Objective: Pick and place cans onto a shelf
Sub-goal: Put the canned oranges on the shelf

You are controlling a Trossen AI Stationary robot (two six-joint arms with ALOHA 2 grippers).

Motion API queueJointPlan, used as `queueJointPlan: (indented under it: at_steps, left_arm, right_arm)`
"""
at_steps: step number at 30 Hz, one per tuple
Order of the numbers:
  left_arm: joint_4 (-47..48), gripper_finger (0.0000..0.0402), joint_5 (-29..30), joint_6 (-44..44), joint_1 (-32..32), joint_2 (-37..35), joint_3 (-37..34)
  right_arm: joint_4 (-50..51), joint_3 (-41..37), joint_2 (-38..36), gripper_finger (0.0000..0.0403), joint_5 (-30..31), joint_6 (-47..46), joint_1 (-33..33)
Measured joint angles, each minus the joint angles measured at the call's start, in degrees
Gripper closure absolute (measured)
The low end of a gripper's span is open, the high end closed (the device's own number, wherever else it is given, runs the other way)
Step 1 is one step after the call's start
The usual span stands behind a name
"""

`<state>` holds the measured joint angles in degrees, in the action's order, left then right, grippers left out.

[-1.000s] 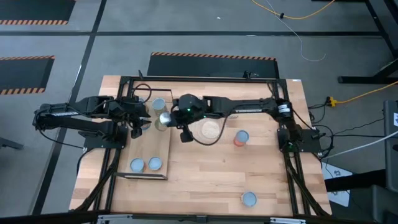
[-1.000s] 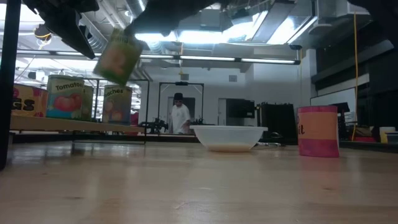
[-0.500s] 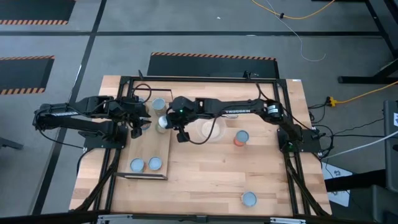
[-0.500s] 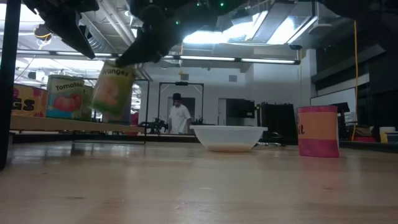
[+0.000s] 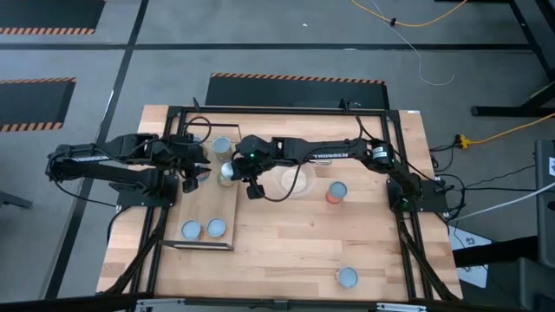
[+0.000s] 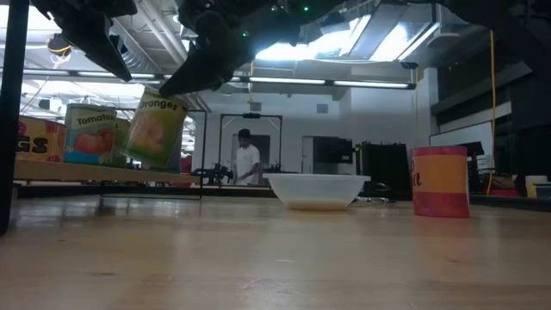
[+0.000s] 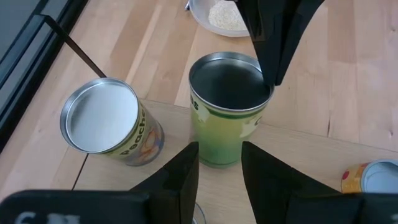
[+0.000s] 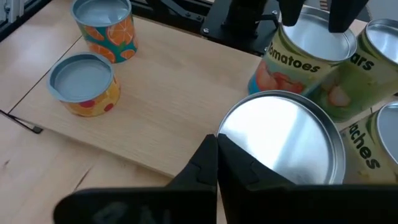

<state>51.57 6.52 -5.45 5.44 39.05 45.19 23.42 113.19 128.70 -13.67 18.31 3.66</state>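
Note:
My right gripper [image 5: 234, 168] reaches across to the shelf [image 5: 212, 204] and is shut on a green can [image 6: 155, 129] with a silvery top [image 8: 283, 143]. The can sits tilted over the shelf's far right part, beside a Peaches can [image 7: 109, 121] and a Tomatoes can [image 6: 90, 133]. My left gripper [image 5: 201, 171] waits open on the can's left. In its wrist view, its fingers [image 7: 183, 174] frame the can's near side without touching. Two orange-sided cans [image 8: 84, 84] stand at the shelf's near end. My right gripper pinches the green can's top rim [image 8: 225, 134] between its two shut fingers, on the side facing the table's right. The fingers slant down from the right and from above. The can hangs tilted, its lower edge at the shelf board [image 6: 86, 172]; whether it touches, I cannot tell.
A white bowl of pale grains [image 5: 293, 180] stands just right of the shelf, under my right arm. A red-sided can [image 5: 336, 191] is farther right, and another can [image 5: 348, 277] lies near the table's near edge. A person [image 6: 248, 159] stands far back in the room.
My right gripper has carried the green can down and a little toward the table's left. The can, earlier well above the shelf, now hangs tilted right at the board beside the other cans. Most of this descent came early in the second.

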Motion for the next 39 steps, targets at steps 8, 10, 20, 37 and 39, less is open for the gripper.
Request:
queueJointPlan:
  at_steps: [8, 10, 20, 37, 39]
  left_arm:
    - [0.00, 0.0288, 0.00, -0.04, 0.01, 0.00, 0.00]
    - [0.00, 0.0288, 0.00, -0.04, -0.01, 0.00, 0.00]
    - [0.00, 0.0288, 0.00, -0.09, 0.02, 0.00, 0.00]
    - [0.00, 0.0288, 0.00, -0.11, 0.00, 0.00, 0.00]
    - [0.00, 0.0288, 0.00, -0.11, 0.01, 0.00, 0.00]
  right_arm:
    - [0.07, 0.00, 0.00, 0.0397, 0.00, 0.00, -0.02]
    - [0.09, 0.00, 0.00, 0.0397, -0.01, 0.00, -0.02]
    - [0.07, 0.00, 0.00, 0.0396, 0.02, 0.20, -0.02]
    - [0.04, -0.04, 0.00, 0.0379, 0.07, 0.24, -0.02]
    - [-0.02, -0.04, 0.00, 0.0369, 0.07, 0.24, -0.02]
